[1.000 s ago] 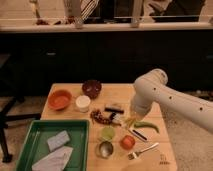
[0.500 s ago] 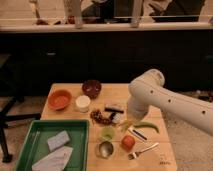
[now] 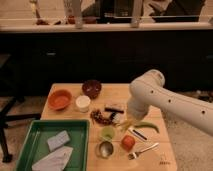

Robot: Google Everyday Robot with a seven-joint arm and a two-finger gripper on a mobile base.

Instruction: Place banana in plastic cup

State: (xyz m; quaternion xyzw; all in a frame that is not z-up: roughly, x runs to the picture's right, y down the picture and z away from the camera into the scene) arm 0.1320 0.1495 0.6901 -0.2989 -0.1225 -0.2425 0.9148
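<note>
While the robot's white arm (image 3: pixel 165 97) reaches in from the right over the wooden table (image 3: pixel 70 114), we see its gripper (image 3: pixel 120 118) low above the tabletop, just up and to the right of the plastic cup (image 3: pixel 107 133). The banana (image 3: pixel 126 123), pale yellow, is just right of and above the plastic cup, outside it, right at the gripper's tip. We cannot tell whether the two touch, nor whether the gripper is open, closed or gripping anything, since the arm's thick wrist covers it from our side.

The arm enters at the right edge, rises to a rounded joint well above and right of the cup, then bends down and leftward toward the table.

Right of the cup, beyond the banana, lies a green pepper (image 3: pixel 146 125). Just below the cup stands a metal cup (image 3: pixel 105 149); to the cup's lower right sits a tomato (image 3: pixel 128 142), with a fork (image 3: pixel 143 149) beyond it. Up and left of the cup we find a white cup (image 3: pixel 82 103), an orange bowl (image 3: pixel 60 99) farther left, and a dark bowl (image 3: pixel 91 88) higher still. Left of the cup lies a green tray (image 3: pixel 30 131) holding two pale cloths (image 3: pixel 56 149).
</note>
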